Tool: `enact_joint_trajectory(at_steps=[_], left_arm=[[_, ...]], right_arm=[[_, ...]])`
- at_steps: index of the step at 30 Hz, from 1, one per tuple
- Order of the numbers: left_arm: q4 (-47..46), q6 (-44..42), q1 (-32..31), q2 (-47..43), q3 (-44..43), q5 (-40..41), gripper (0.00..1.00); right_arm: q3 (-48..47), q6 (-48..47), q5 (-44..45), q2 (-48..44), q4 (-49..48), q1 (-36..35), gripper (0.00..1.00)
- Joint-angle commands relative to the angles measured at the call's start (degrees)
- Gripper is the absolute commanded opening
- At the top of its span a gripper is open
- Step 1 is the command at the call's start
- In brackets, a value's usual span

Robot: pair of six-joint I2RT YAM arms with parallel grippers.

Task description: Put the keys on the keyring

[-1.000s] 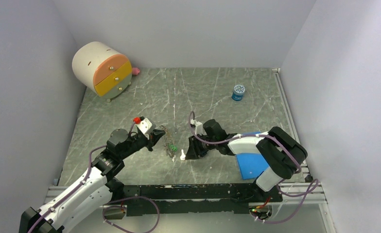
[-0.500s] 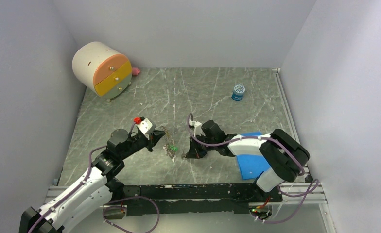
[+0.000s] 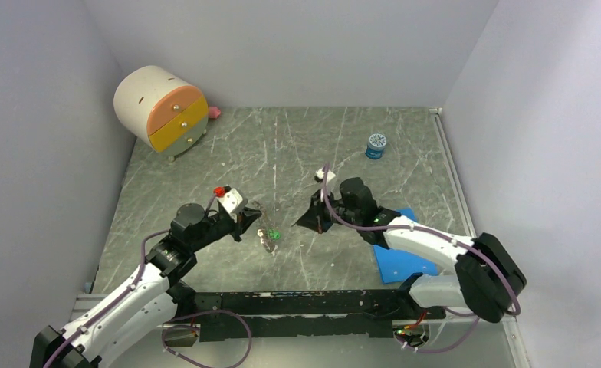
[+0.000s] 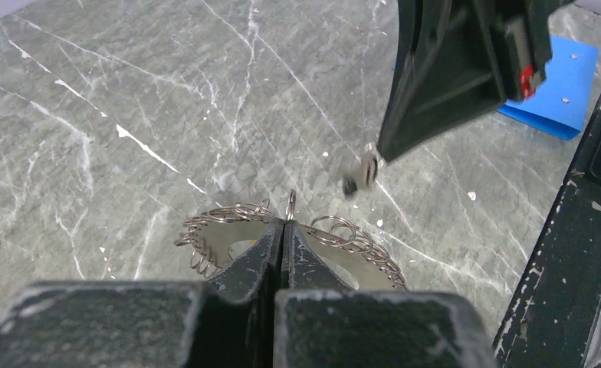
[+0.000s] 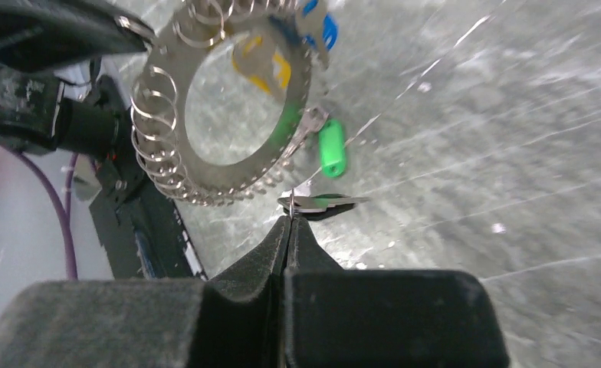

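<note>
My left gripper (image 4: 284, 224) is shut on the rim of the keyring (image 4: 359, 244), a flat silvery hoop edged with many small wire loops, held well above the table (image 3: 336, 146). In the right wrist view the keyring (image 5: 159, 146) carries a green key (image 5: 332, 147), a yellow key (image 5: 270, 70) and a blue key (image 5: 324, 29). My right gripper (image 5: 288, 218) is shut on the small loop of another key (image 5: 330, 202), held off the table a little to the right of the hoop. From above, the left gripper (image 3: 248, 220) and right gripper (image 3: 314, 225) face each other across the keyring (image 3: 267, 236).
A round white cabinet (image 3: 162, 107) with orange and yellow drawers stands at the back left, a pink bit (image 3: 215, 112) beside it. A small blue jar (image 3: 376, 146) sits at the back right. A blue sheet (image 3: 405, 259) lies under the right arm. A black rail (image 3: 297, 303) runs along the near edge.
My right gripper has shut on a key and drawn back up and toward the back of the table; its elbow has swung right. The left gripper has kept hold of the keyring.
</note>
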State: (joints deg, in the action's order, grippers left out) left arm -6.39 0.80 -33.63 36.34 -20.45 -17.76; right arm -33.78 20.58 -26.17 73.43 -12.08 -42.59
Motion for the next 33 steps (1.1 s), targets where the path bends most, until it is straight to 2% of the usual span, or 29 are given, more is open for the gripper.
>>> enact_joint_trajectory(at_steps=[1, 4, 8, 13, 17, 25, 33], left_arm=[[-2.2, -2.6, 0.0, 1.3, -3.5, -3.2, 0.03], [-1.5, -3.5, -0.1, 2.6, -4.4, -3.7, 0.03], [-1.3, -5.2, 0.0, 4.3, -4.9, -5.0, 0.03], [-3.2, -5.8, -0.1, 7.0, -5.4, -7.9, 0.03], [-6.7, -6.1, -0.1, 8.4, -4.6, -10.4, 0.03], [-10.4, -7.2, -0.2, 7.2, -2.4, -12.0, 0.03], [-10.7, -6.6, -0.2, 8.8, -1.7, -14.5, 0.03]], right_arm=[[-1.8, -3.1, 3.4, -5.6, 0.5, 2.3, 0.0], [-2.9, -6.6, 7.0, -8.6, 1.6, 3.3, 0.0], [-3.7, -9.8, 6.8, -11.0, 2.2, 5.2, 0.0], [-7.5, -11.8, -2.3, -10.3, 7.0, 7.5, 0.0], [-6.4, -11.5, -6.7, -11.4, 2.9, 7.5, 0.0], [-9.0, -14.7, -13.8, -8.3, 3.8, 6.2, 0.0], [-11.0, -19.7, -11.3, -6.4, 4.9, 1.8, 0.0]])
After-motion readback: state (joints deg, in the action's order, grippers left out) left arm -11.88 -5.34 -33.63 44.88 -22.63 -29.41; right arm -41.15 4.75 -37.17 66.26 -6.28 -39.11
